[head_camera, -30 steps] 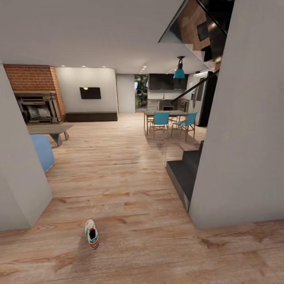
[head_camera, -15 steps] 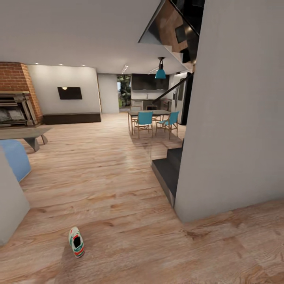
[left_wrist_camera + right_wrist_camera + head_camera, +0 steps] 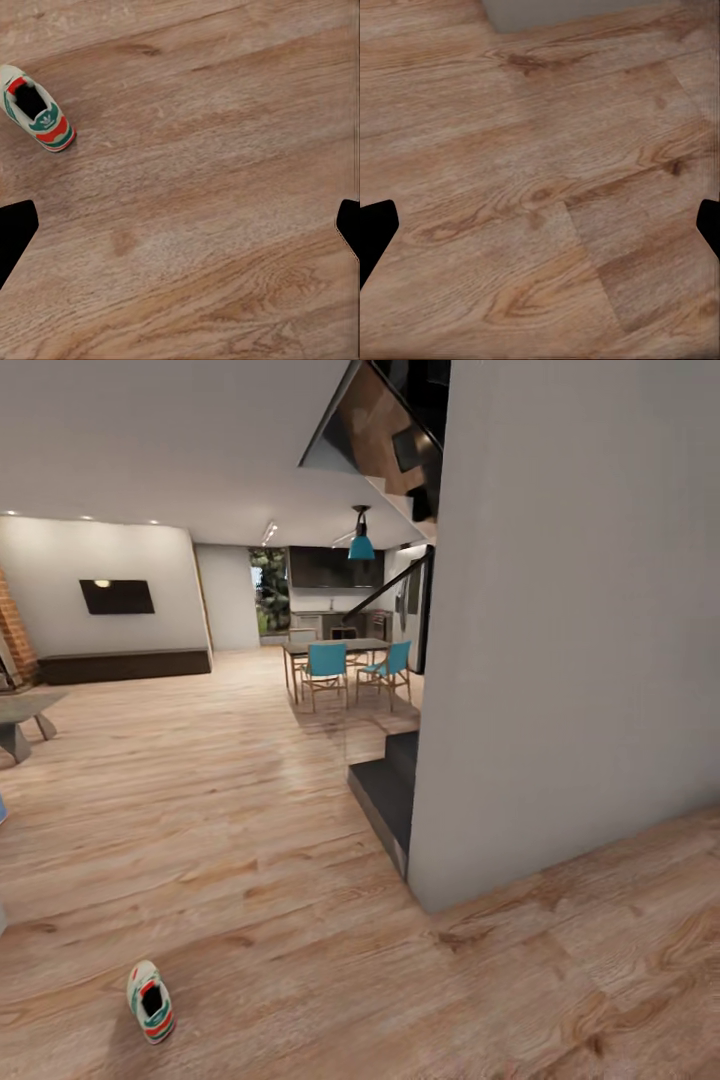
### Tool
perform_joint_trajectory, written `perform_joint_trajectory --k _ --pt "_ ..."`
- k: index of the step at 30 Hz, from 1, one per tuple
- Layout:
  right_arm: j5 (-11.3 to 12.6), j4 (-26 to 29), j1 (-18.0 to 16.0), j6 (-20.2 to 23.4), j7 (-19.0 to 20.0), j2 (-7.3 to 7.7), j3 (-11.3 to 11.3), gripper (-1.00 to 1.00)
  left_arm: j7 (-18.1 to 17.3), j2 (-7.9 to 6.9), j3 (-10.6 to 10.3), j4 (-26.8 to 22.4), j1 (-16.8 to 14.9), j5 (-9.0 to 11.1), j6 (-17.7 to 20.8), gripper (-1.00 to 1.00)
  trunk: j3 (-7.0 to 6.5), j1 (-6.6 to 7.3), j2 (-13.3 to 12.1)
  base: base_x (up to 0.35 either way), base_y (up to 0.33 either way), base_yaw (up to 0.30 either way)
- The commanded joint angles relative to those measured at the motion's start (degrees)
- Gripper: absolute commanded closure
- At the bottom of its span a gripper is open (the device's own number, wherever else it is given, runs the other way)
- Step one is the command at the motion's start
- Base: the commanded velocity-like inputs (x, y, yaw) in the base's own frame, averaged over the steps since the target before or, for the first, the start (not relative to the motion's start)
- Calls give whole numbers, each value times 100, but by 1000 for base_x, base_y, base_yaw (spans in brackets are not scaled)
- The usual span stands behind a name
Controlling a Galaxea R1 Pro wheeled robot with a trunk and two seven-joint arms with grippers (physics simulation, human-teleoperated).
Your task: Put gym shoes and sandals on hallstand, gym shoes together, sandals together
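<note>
One gym shoe point(image 3: 151, 1002), white with green stripes and red-orange accents, lies alone on the corridor floor point(image 3: 330, 960) at the lower left of the head view. The same gym shoe point(image 3: 37, 109) lies on the wood planks in the left wrist view, well away from my left gripper point(image 3: 180, 232), whose black fingers stand wide apart with nothing between them. My right gripper point(image 3: 540, 229) hangs open over bare floor point(image 3: 540, 195) near a grey wall foot. The sandals and the hallstand are out of view.
A grey wall block point(image 3: 570, 620) rises at the right, with dark stair steps point(image 3: 385, 785) beside it. Farther back stand a dining table with teal chairs point(image 3: 345, 665), a wall television point(image 3: 117, 596) and a low table point(image 3: 20, 715) at the left edge.
The head view has swung to the right: the shoe, the furniture and the wall have all slid leftward in the picture. The fireplace and blue seat have almost left the view.
</note>
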State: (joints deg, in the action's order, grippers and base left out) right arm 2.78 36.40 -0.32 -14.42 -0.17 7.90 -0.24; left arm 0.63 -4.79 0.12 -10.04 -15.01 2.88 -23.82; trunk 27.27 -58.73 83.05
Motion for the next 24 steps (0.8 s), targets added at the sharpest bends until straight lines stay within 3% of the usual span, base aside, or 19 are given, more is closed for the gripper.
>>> perform_joint_trajectory --k 1,24 --pt "29 -6 -3 -17 -2 1 6 -100 -2 1 -4 2 -2 29 -17 -100 5 0 3 0 0 -276" --pt "30 -23 -3 -17 -1 1 6 -100 -2 4 -4 2 -2 29 -17 -100 5 0 3 0 0 -278"
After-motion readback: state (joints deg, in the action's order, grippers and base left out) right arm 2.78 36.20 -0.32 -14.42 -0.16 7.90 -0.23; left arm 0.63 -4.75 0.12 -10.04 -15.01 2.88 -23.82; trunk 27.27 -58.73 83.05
